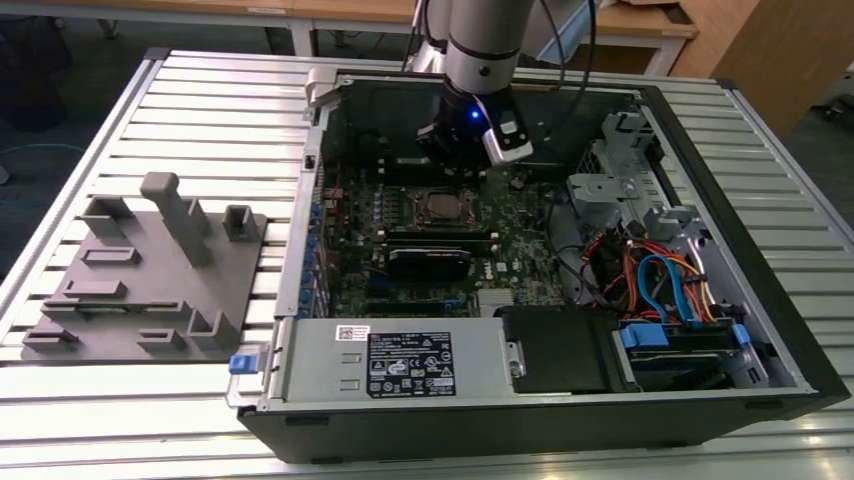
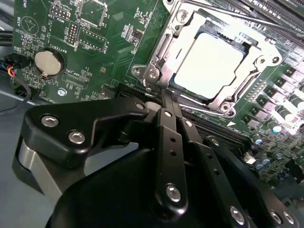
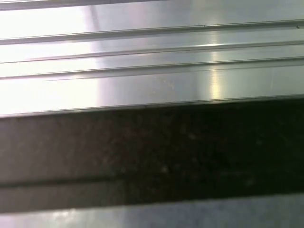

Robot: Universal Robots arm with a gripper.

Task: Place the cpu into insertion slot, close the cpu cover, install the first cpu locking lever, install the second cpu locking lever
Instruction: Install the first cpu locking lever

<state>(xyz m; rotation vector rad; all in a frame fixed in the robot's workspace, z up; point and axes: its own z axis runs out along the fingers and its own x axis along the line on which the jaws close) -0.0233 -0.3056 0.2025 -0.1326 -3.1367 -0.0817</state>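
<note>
Silver-tan cpu: small flat square chip with a pale metal top, already sitting in the socket, showing through the cover's window in the second wrist view.
Insertion slot: small square dark socket with a silver rim on the green circuit board, in the open black computer case, about mid-board in the exterior view.
Cpu cover: thin silver metal square frame plate, lying down flat over the chip; looks closed to me.
Gripper: black two-finger gripper, your fingers pressed together with no gap between them, nothing visibly held; the tips sit right at the cover's near corner, by the silver hinge and screw.
Locking levers: thin silver wire lever runs along the far side of the socket; you can't tell from here if it's latched or which lever is which.
Risk 1: tips are very close to the frame; a skewed push could slip off the thin lever and scrape the board's small parts.
Risk 2: if the cover isn't fully seated, forcing a lever could load the chip unevenly; judgement only.
Risk 3: the long black memory slots lie just beside the tips and could get clipped.
Other: grey fixture tray on the slatted metal table, well apart at the exterior view's left.
</note>
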